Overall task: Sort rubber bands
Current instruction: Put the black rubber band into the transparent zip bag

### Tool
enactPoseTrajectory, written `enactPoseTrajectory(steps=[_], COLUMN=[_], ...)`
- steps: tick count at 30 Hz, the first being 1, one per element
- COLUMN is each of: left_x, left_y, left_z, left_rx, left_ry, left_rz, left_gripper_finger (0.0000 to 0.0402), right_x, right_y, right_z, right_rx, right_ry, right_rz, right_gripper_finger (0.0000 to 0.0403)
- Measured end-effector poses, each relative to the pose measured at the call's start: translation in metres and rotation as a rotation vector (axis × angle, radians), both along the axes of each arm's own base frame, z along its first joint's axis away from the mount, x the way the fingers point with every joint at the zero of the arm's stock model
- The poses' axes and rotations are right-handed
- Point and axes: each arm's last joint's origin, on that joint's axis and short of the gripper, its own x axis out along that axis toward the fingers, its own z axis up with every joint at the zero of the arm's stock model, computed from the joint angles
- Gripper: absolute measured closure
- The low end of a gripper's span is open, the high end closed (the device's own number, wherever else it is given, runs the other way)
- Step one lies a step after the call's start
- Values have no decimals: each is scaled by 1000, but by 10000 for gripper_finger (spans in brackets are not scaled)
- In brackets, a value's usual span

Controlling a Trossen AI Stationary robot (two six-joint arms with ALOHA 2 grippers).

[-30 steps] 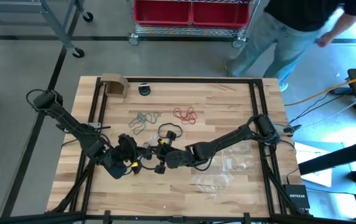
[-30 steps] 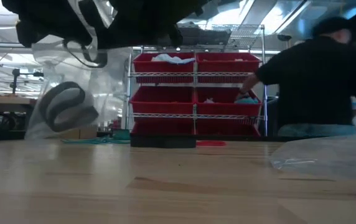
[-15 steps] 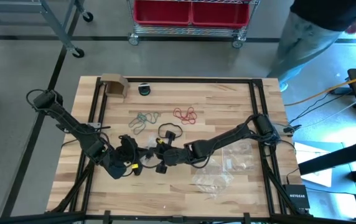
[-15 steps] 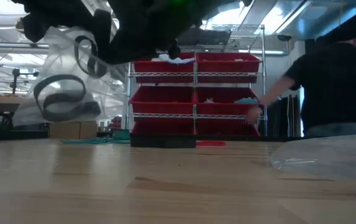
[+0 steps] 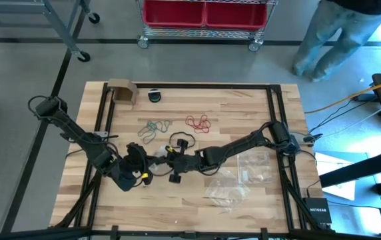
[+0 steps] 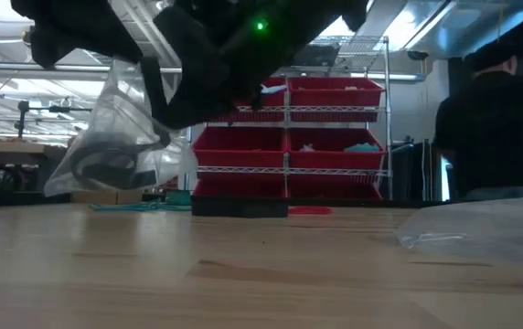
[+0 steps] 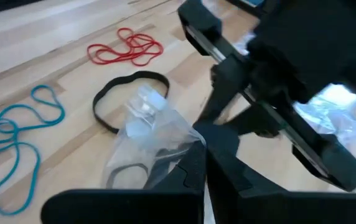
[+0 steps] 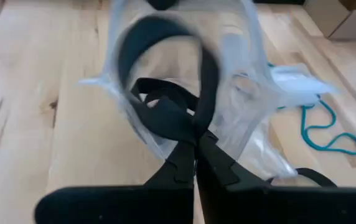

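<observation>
- So, L side first: left gripper (image 5: 139, 175) is held well above the table's (image 5: 197, 207) middle, fingers pinched shut on the edge of a clear zip bag (image 7: 142, 146) w/ black bands already inside. Keep that pinch firm & the bag mouth facing the other arm; don't let it sag.
- Centre: right gripper (image 5: 172, 167) is just beside it, jaws closed on a black rubber band (image 8: 165, 106) at the bag's mouth. Judgement: the step is feeding the band in. Push it well past the opening before letting go, since floppy loops spring back out.
- One more black band (image 5: 180, 141) lies loose on the wood just behind the grippers, prob. next for this bag.
- Further back: teal bands (image 5: 152, 128) and, to their R, red bands (image 5: 198, 123), each in its own cluster, apart from each other. Don't drag the bag through them.
- R side: spare clear bags (image 5: 244, 177) lie flat, near the right arm.
</observation>
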Motion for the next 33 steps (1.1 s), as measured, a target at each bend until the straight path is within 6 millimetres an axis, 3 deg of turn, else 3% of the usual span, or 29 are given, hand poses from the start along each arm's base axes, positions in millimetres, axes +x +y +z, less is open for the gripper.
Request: enactPoseTrajectory(steps=[8,14,20,27,33], left_x=[3,4,3,3,3], left_y=[7,7,6,6,6], left_z=[0,-1,-1,-1,-1], left_rx=[38,89,76,60,49], left_ry=[15,44,56,50,41], left_rz=[23,-8,-30,-20,-11], left_gripper_finger=[402,402,402,402,401], right_x=[2,3,9,13,11], right_y=[-1,-5,-14,-13,-8], right_z=[1,2,10,18,20], right_rx=[83,154,296,353,346], right_ry=[-9,-46,-97,-88,-43], right_rz=[41,-86,-184,-121,-71], right_gripper_finger=[402,391,325,233,210])
